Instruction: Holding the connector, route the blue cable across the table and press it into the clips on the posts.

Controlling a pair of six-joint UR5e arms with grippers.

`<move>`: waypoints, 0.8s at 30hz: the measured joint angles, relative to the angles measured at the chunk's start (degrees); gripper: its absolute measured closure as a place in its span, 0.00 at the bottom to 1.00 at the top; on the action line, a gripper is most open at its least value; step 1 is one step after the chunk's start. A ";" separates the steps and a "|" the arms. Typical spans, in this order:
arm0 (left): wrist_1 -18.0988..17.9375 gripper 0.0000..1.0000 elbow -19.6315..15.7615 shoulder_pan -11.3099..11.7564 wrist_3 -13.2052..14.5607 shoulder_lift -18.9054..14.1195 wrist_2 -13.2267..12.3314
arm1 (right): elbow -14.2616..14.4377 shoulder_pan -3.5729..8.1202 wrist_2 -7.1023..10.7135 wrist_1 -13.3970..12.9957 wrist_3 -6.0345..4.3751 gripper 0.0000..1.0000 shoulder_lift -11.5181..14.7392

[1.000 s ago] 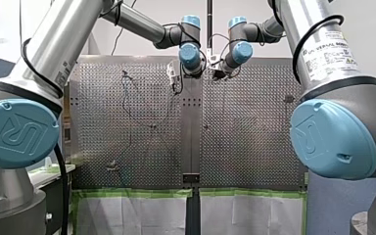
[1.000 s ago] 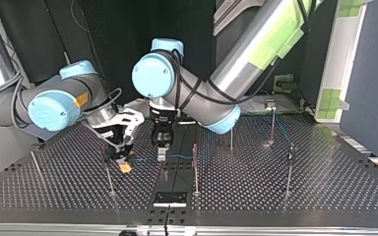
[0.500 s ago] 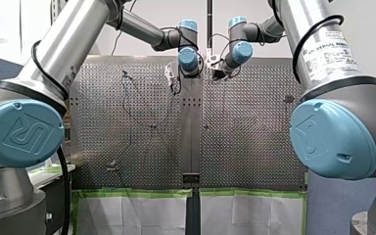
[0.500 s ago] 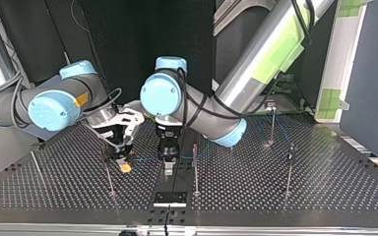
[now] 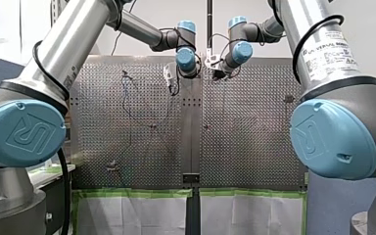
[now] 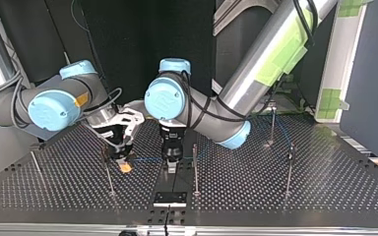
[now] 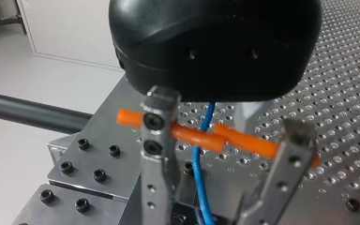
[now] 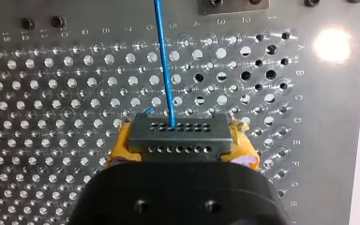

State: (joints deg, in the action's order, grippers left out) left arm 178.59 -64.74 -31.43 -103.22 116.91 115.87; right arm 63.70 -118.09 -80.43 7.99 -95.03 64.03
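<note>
Over the table (image 6: 285,196), my right gripper (image 8: 182,152) clamped its yellow pads (image 8: 122,150) tight on the connector (image 8: 178,131), near the top view's middle. My left gripper (image 7: 211,206) stood with its fingers (image 7: 155,159) apart, the cable (image 7: 198,168) running between them.

One blue cable (image 8: 165,65), perhaps five posts (image 6: 195,169)

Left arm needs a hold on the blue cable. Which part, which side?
Take the blue cable by the straight span beside the connector held by my right gripper, from above. It looks taut and level there, and my left gripper straddles it, open.
</note>
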 joint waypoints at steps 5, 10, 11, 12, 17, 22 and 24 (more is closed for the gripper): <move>0.34 1.00 -0.01 -0.08 -0.19 -0.02 0.08 | 0.00 -0.01 0.00 0.00 -0.05 1.00 0.01; 1.38 1.00 -0.02 -0.24 -0.35 -0.05 0.92 | 0.00 -0.16 0.00 0.02 -0.08 1.00 0.00; 1.80 1.00 -0.08 -0.34 -0.47 -0.06 1.24 | 0.00 -0.23 0.00 0.04 -0.10 1.00 0.00; 2.14 1.00 -0.16 -0.43 -0.57 -0.06 1.50 | 0.00 -0.28 0.00 0.07 -0.10 1.00 0.00; 4.07 1.00 -1.79 -1.11 -1.13 -0.59 3.48 | 0.20 -0.48 0.00 0.31 -0.22 1.00 0.32; 2.98 1.00 -4.26 -1.40 -1.57 -2.58 4.21 | 1.56 -0.53 0.00 0.30 -0.26 1.00 1.84; 1.88 1.00 -5.49 -1.43 -1.72 -3.54 4.19 | 2.46 -0.54 0.00 0.28 -0.26 1.00 2.50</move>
State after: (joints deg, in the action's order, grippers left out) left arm 180.47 -70.24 -32.86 -104.93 113.37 120.05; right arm 66.15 -118.63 -80.43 8.27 -95.29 66.53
